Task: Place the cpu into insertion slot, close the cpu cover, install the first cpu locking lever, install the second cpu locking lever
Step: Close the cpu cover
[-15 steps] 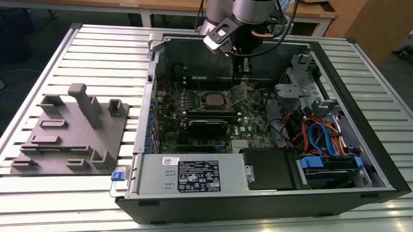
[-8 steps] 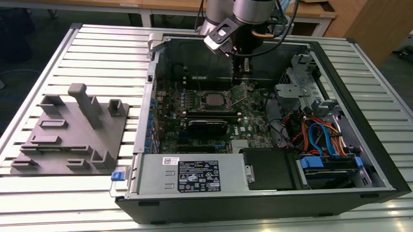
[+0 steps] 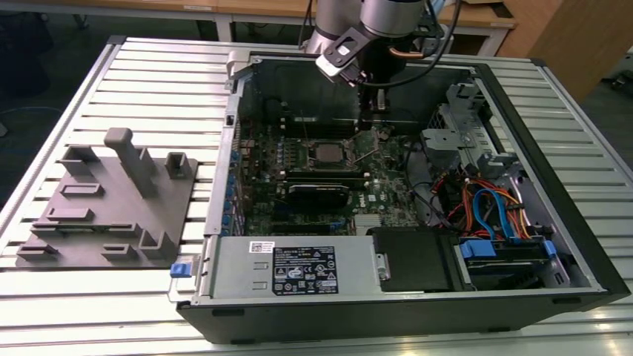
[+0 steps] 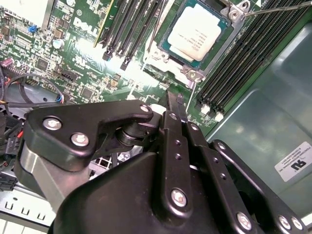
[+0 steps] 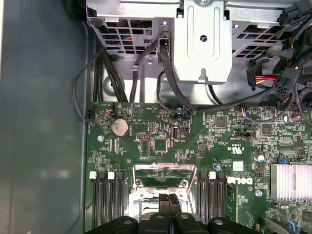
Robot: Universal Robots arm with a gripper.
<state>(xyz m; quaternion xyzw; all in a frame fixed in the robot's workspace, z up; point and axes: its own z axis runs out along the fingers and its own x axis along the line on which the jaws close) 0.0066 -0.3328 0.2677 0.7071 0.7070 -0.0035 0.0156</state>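
Cpu (image 4: 196, 33) in insertion slot (image 4: 158, 62), cpu cover (image 4: 218, 47) open; gripper (image 4: 173, 101) clenched, empty.

Memory slots (image 5: 103, 204) flank the tool (image 5: 168, 199); a coin battery (image 5: 120, 127) lies near it; a grey fixture (image 3: 99, 215) sits well apart on the desk (image 3: 158, 74).
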